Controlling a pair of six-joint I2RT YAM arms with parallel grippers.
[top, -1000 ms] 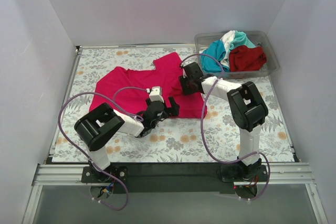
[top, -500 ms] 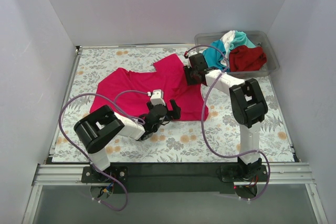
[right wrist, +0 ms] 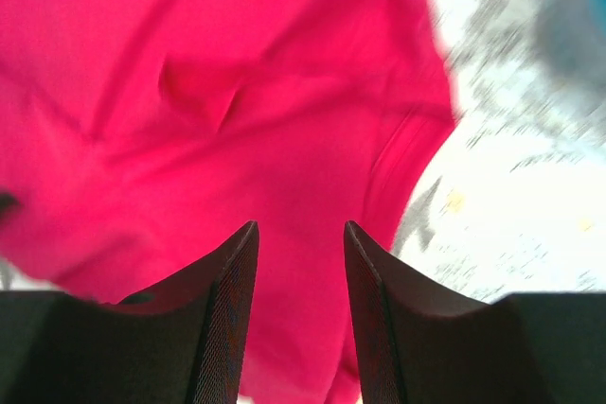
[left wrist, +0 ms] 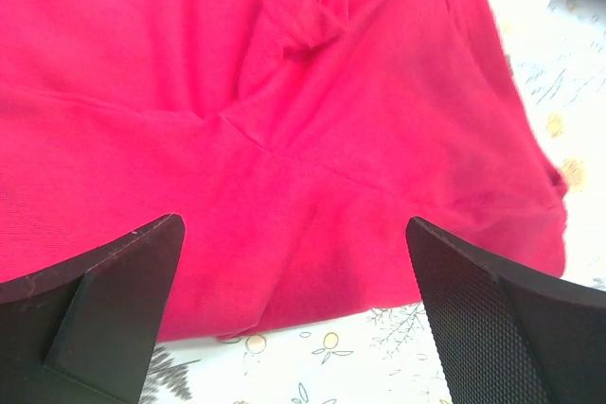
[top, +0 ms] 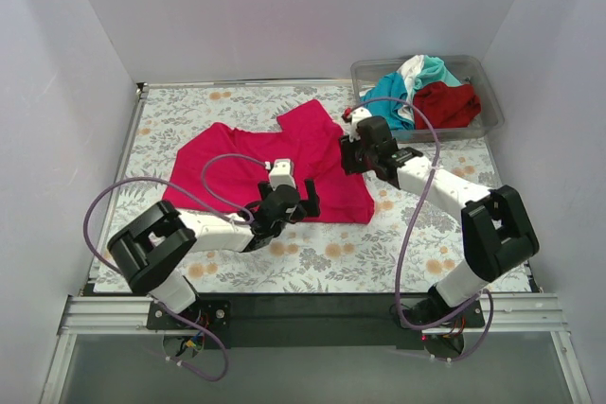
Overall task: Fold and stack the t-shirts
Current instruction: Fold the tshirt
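The magenta-pink t-shirt [top: 251, 153] lies spread and rumpled on the floral table; it also shows in the left wrist view [left wrist: 284, 92] and the right wrist view [right wrist: 237, 63]. My left gripper [top: 287, 200] is wide open and empty at the shirt's near hem [left wrist: 294, 314], low over the table. My right gripper [top: 348, 156] hovers over the shirt's right side, jaws a little apart with nothing between them [right wrist: 298, 243]. The teal t-shirt [top: 386, 103], white t-shirt [top: 411, 71] and dark red t-shirt [top: 445, 104] lie bunched in the bin.
The clear plastic bin [top: 491, 106] stands at the back right corner. The floral table cover [top: 407, 243] is bordered by white walls on three sides. Purple cables loop from both arms over the near part of the table.
My right arm swung its elbow out to the right and its gripper came back a little over the shirt's right side. My left arm swung its elbow out to the left, its gripper staying at the near hem.
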